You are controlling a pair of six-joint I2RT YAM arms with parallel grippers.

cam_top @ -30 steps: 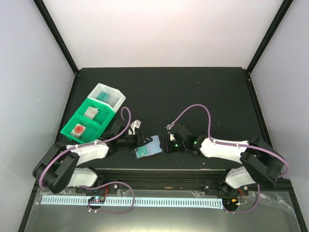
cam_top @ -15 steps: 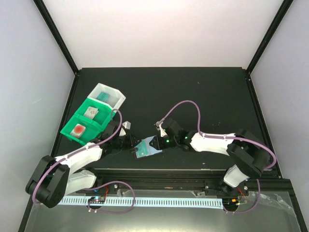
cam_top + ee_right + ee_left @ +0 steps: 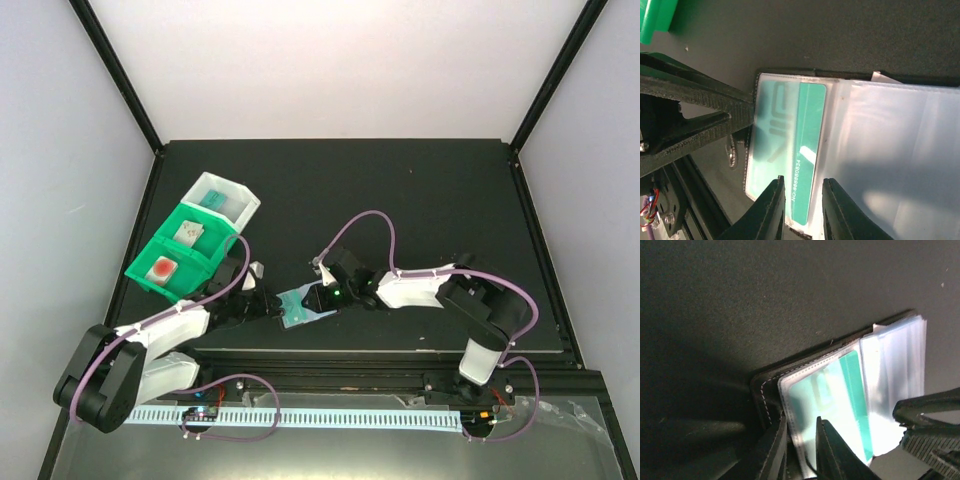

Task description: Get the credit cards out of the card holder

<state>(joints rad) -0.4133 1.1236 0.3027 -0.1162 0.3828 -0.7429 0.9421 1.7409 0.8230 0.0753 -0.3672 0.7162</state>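
Extraction: left pincer (image 3: 799,440) closing on card holder (image 3: 765,385) edge; right pincer (image 3: 804,210) straddles teal card (image 3: 807,150), grip unconfirmed. Pinch card only, not clear sleeve (image 3: 771,115); pull straight, holder anchored.

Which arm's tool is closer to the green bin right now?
Left. The left tool is closing on the card holder at its edge facing the green bin; the right tool is over the holder's middle, farther off.
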